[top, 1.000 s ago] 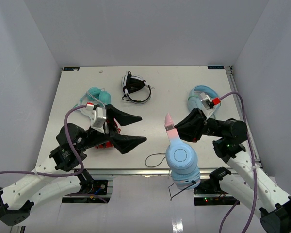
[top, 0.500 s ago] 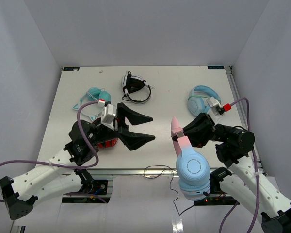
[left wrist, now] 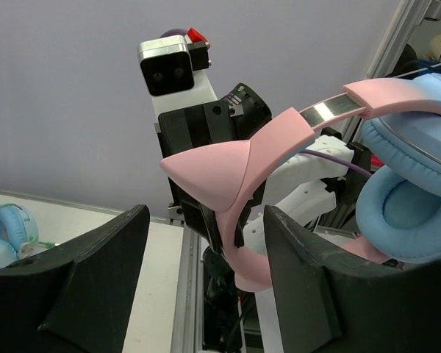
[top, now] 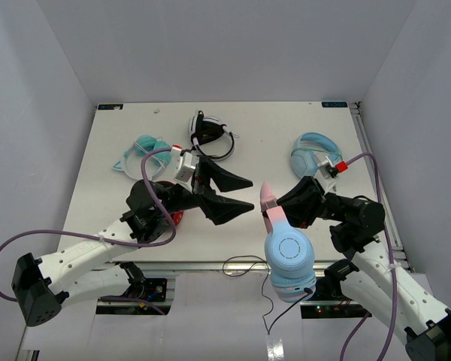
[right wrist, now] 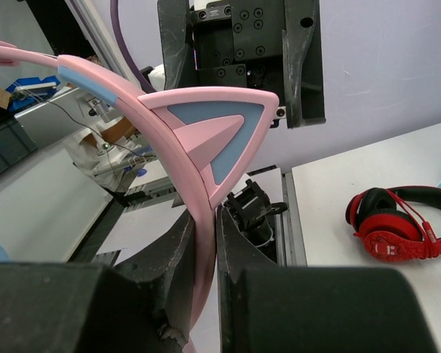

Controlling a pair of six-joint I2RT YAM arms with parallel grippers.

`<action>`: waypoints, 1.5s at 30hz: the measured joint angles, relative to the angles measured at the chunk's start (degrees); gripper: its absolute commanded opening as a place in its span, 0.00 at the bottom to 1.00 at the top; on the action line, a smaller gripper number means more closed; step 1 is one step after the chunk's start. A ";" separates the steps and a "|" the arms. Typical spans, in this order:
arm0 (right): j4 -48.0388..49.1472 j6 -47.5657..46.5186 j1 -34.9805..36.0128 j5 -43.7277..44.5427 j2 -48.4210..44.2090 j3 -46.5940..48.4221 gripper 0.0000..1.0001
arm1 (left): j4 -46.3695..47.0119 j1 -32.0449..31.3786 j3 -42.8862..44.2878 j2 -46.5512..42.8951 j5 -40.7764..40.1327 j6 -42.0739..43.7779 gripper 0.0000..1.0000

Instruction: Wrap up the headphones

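Observation:
The headphones (top: 286,252) have a pink cat-eared headband (top: 271,214), light blue cups and a thin black cable (top: 244,263) trailing over the table's front edge. My right gripper (top: 286,209) is shut on the headband and holds the headphones up above that edge. The right wrist view shows its fingers (right wrist: 239,250) pinching the pink band (right wrist: 206,140). My left gripper (top: 250,194) is open, its tips just left of the pink ear. In the left wrist view the band (left wrist: 235,158) and a blue cup (left wrist: 404,213) lie ahead of the open left gripper (left wrist: 206,294), untouched.
Red headphones (top: 174,219) lie under my left arm and also show in the right wrist view (right wrist: 400,224). A teal pair (top: 144,150), a black and white pair (top: 209,137) and a light blue pair (top: 312,154) lie farther back on the table (top: 263,128).
My left gripper has swung right to the pink headband, and its jaws have narrowed somewhat. The right gripper has shifted the headphones slightly while keeping its hold.

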 measured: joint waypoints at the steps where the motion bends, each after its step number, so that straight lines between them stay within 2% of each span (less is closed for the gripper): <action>1: -0.18 -0.30 0.05 0.09 0.02 0.00 0.08 | 0.14 -0.03 0.00 0.21 0.11 -0.11 0.74; 4: -1.24 -1.51 0.17 0.33 -0.01 0.04 0.08 | 0.31 -0.08 -0.02 0.49 0.30 -0.14 0.75; 7: -9.73 -7.57 0.34 1.54 -0.95 1.29 0.08 | -4.55 -0.17 0.52 -0.41 -0.22 1.47 0.75; 10: -23.85 -17.74 0.49 5.75 -1.59 5.59 0.08 | -16.64 -0.34 3.57 -2.57 -4.44 4.80 0.79; 13: -34.33 -26.13 0.53 10.57 -0.85 9.84 0.08 | -30.41 -0.41 10.45 -5.41 -12.90 8.87 0.82; 17: -42.47 -34.02 0.76 15.72 2.07 12.39 0.08 | -43.93 -0.32 20.05 -8.88 -21.72 13.13 0.88; 21: -48.68 -40.05 1.94 22.88 7.53 13.64 0.08 | -55.86 -0.32 31.34 -8.41 -27.37 16.27 0.91; 25: -53.79 -43.48 3.38 30.05 11.14 13.64 0.08 | -64.98 -0.32 41.84 -4.40 -30.52 19.78 0.89; 30: -56.86 -45.24 6.26 36.10 11.91 14.20 0.08 | -72.50 -0.32 47.42 2.74 -32.06 23.40 0.83; 34: -58.20 -45.59 10.31 40.76 11.96 15.68 0.08 | -77.30 -0.32 51.02 12.74 -31.96 26.72 0.82; 40: -58.64 -45.67 14.86 45.97 12.76 17.00 0.08 | -83.44 -0.42 52.88 26.47 -34.47 31.51 0.80; 45: -59.33 -45.30 15.50 48.58 12.75 16.82 0.08 | -85.69 -0.79 52.83 30.41 -37.78 33.37 0.74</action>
